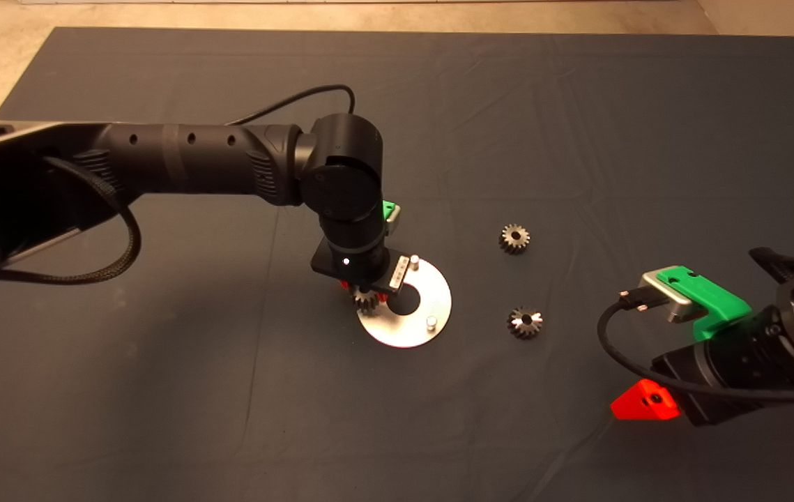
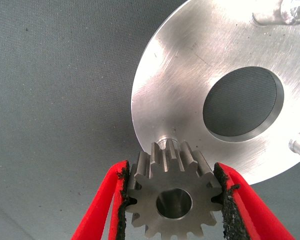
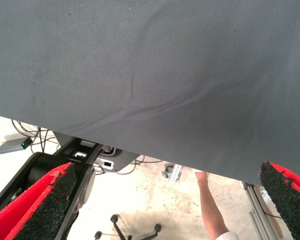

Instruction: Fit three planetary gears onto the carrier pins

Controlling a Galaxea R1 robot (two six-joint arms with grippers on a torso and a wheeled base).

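First gear going on, none seated yet.
My left gripper (image 2: 174,200) clamped a gear (image 2: 173,197) just above a pin (image 2: 166,142); two gears (image 1: 514,238) lay beyond; right gripper (image 3: 165,200) idled wide.

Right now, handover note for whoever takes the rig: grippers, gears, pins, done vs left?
Left gripper: shut on a planetary gear, held over the carrier disc near the pin at the disc's edge. Whether it is seated cannot be told.
Right gripper: open, empty, parked at the mat's lower right edge.
Other two gears: loose on the mat, right of the disc.
Two pins bare.
Done: first gear picked up and brought to its pin.
Left: seat it, then install the other two.
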